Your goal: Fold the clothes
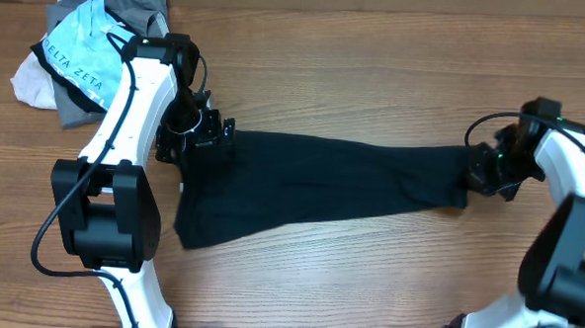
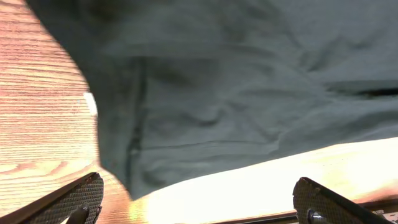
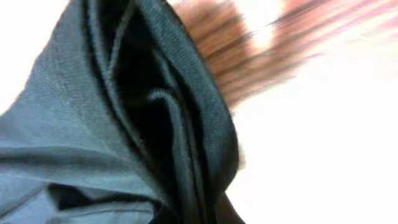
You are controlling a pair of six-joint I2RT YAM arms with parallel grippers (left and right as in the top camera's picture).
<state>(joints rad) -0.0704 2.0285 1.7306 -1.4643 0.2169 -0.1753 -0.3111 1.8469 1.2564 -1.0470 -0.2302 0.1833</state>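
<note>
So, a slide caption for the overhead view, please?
A black pair of trousers lies on the table between left pincer and right pincer.

White arms (image 1: 135,93), black joints (image 1: 107,220), apparently black looped cables (image 1: 40,234).

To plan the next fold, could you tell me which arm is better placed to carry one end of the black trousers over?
Probably the right: the right gripper looks clamped on the bunched end of the black trousers, while the left gripper is open at the other end.
</note>
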